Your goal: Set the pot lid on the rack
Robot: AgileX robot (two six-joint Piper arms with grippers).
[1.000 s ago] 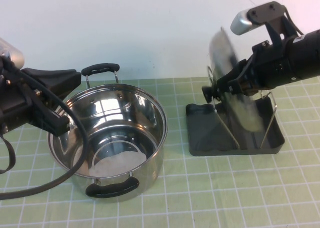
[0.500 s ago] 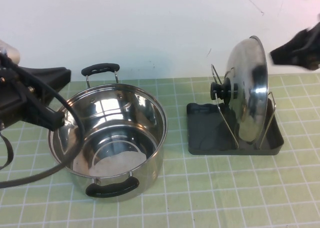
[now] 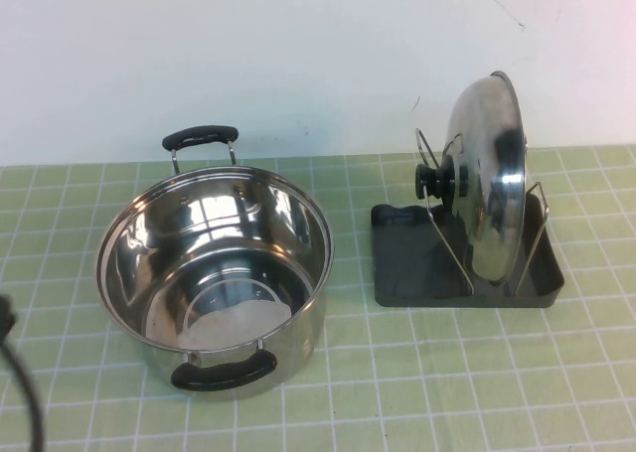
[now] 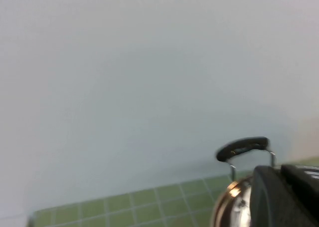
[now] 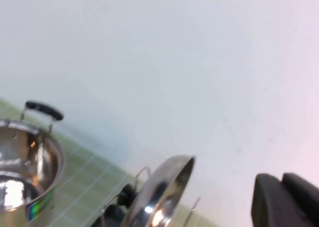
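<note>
The pot lid (image 3: pixel 489 189) stands on edge in the rack (image 3: pixel 417 263), leaning against the wire loops, with its black knob (image 3: pixel 434 181) facing the pot. It also shows in the right wrist view (image 5: pixel 159 194). Neither gripper shows in the high view. My right gripper (image 5: pixel 281 179) is pulled back from the lid, with its fingers together and empty. My left gripper (image 4: pixel 280 169) is raised, off to the left of the pot, with its fingers together and empty.
The steel pot (image 3: pixel 214 273) with two black handles stands open on the green grid mat, left of the rack. A black cable (image 3: pixel 20 392) lies at the front left corner. A white wall runs along the back.
My right arm let go of the lid and drew back out of the high view. My left arm also withdrew out of the high view. The lid stays in the rack.
</note>
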